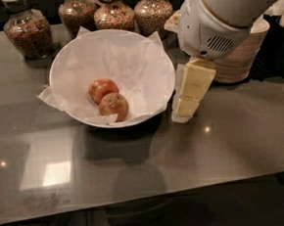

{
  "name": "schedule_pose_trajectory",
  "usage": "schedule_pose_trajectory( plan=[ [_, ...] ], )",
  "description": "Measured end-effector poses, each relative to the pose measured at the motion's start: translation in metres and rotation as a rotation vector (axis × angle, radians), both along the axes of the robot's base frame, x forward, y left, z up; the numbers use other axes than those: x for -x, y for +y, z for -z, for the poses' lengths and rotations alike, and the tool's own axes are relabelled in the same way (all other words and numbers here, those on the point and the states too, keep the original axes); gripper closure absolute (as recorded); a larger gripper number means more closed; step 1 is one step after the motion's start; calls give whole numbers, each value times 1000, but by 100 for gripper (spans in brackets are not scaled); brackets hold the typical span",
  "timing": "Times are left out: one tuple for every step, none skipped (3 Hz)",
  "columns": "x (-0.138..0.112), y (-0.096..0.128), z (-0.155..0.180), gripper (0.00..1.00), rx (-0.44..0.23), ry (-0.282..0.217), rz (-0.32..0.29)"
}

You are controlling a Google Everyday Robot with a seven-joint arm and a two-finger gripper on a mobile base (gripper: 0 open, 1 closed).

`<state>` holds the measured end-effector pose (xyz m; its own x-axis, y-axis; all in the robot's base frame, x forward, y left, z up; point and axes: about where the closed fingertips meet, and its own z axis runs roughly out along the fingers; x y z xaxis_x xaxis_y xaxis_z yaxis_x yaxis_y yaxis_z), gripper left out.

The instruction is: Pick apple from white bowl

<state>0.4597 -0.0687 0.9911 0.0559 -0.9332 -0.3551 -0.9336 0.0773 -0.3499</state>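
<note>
The white bowl stands on the grey table, lined with crumpled white paper. Two apples lie side by side in its bottom. The apple, the deeper red one, is the farther of the two. A paler orange-yellow apple touches it on the near side. My gripper hangs from the large white arm just outside the bowl's right rim, pointing down and left, with its tip well above the table. It holds nothing that I can see and is apart from both apples.
Several glass jars of grains and seeds stand along the table's back edge behind the bowl. A stack of beige paper bowls stands at the right, behind my arm. The table's front edge runs across the bottom.
</note>
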Motion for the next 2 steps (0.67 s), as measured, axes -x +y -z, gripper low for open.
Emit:
schedule_pose_trajectory(
  plan=[
    [-14, 18, -13, 0, -76, -62, -21],
    [-29, 39, -19, 16, -138, -88, -70]
  ],
)
